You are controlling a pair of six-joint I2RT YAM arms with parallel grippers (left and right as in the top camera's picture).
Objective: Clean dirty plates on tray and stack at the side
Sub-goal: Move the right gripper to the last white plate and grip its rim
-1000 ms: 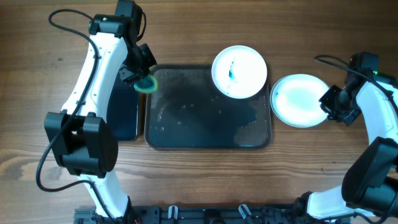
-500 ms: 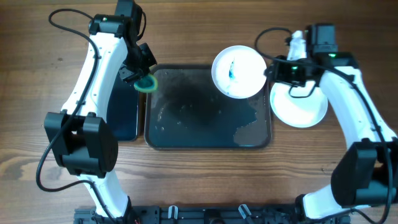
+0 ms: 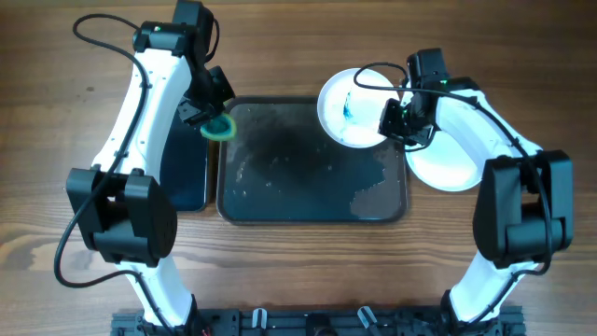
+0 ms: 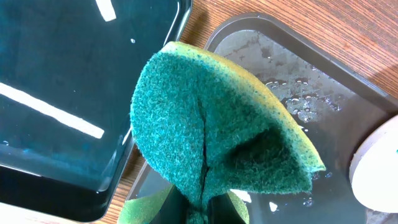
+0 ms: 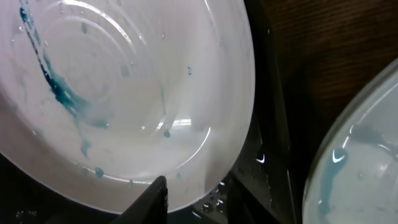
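Observation:
A white plate [image 3: 350,105] with a blue-green smear [image 5: 59,93] rests on the far right corner of the dark grey tray [image 3: 298,177] and overlaps its rim. My right gripper [image 3: 395,121] is at that plate's right edge. In the right wrist view this gripper [image 5: 198,182] is open, with one finger [image 5: 157,200] over the plate and the rim between the jaws. A second white plate [image 3: 457,163] lies on the table right of the tray. My left gripper [image 3: 213,117] is shut on a folded green sponge [image 4: 211,124] above the tray's far left corner.
A narrower black tray [image 3: 187,159], wet and glossy [image 4: 62,93], lies just left of the grey tray. Water drops and a wet patch [image 3: 378,191] cover the grey tray's floor. Bare wooden table surrounds both trays.
My right arm has swung from the plate on the table at the right across to the smeared plate's edge. The left arm and sponge have stayed put.

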